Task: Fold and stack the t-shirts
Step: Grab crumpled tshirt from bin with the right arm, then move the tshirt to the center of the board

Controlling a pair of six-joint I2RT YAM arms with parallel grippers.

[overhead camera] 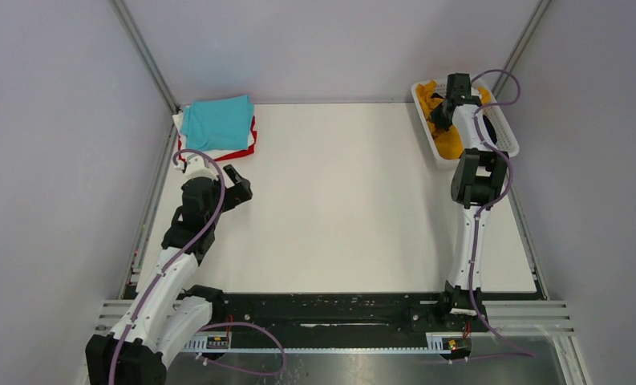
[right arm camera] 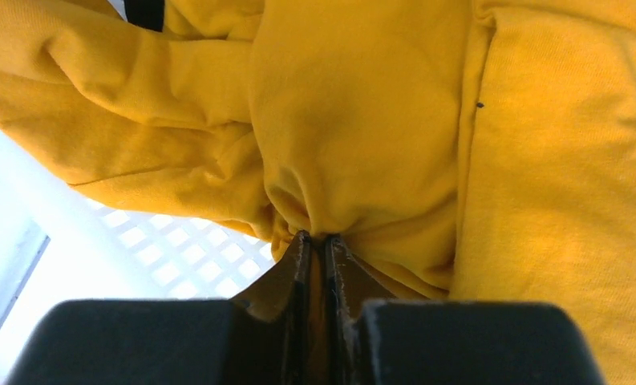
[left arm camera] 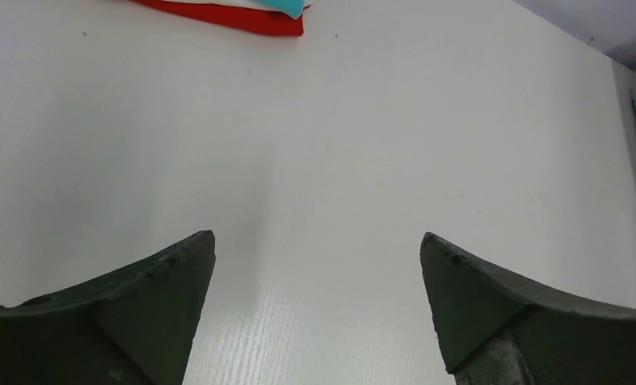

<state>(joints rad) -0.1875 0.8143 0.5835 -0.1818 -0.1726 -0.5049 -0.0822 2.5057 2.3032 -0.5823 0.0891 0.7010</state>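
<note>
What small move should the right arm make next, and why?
Probably lift straight up: the right end effector is shut on a fold of the yellow shirt, which lies in the basket, so it must clear the wall first.

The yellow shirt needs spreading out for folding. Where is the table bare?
Free: the middle of the table, bordered by the folded stack far left and the basket far right. Crowded: the basket, where the right claw pinches the orange-yellow shirt, and the corner by the open left claw.

light: bright, even | shadows: faint | focus: sharp (foreground edges soft)
</note>
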